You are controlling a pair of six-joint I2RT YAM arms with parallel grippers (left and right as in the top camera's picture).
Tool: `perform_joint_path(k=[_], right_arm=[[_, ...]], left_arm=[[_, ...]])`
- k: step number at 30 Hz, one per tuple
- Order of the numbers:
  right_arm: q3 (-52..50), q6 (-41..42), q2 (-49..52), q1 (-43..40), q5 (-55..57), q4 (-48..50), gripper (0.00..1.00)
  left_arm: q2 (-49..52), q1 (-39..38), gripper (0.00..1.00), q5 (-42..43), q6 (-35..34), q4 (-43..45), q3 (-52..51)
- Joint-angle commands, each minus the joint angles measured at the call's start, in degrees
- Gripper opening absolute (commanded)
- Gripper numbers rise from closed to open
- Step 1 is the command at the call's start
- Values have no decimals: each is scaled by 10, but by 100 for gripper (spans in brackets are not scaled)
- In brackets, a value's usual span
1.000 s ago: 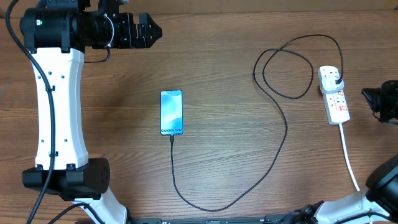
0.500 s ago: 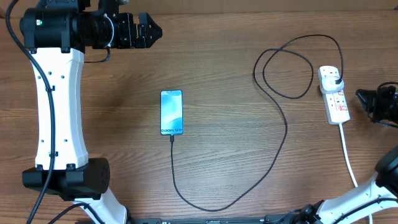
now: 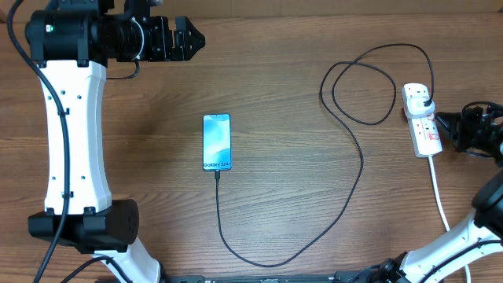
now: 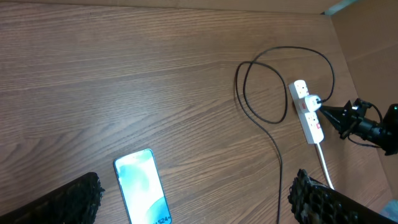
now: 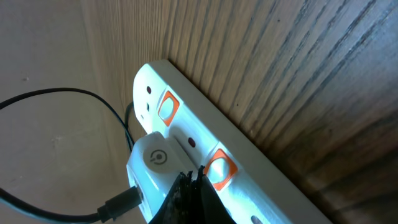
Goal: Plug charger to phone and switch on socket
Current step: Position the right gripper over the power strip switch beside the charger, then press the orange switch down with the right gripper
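right gripper (image 3: 438, 119) (shut) reached socket (image 3: 427, 137)

- Left wrist view: the phone (image 4: 142, 186) runs off the bottom edge, so its lower end and the tip of the charger (image 4: 277, 174) are out of sight.
- Same view: the left gripper's fingers (image 4: 74, 200) show only as dark tips in the bottom corners.
- Right wrist view: the socket (image 5: 186, 130) is cut off at the bottom. The right gripper (image 5: 193, 180), tips pressed together, covers part of it beside a switch (image 5: 219, 169); contact cannot be told.
- Overhead: each switch is too small to read, and the cord (image 3: 442, 200) vanishes behind the right arm (image 3: 471, 236).
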Motion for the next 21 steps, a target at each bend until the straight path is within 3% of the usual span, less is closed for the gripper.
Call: perform_joint_path(k=[1,21], right_arm=[[14,-7,2,3,7,8,4],[14,-37,3,42,61,-3,4]], left_arm=[[2,1,100,5,-2,1,7],[2,1,100,5,-2,1,7]])
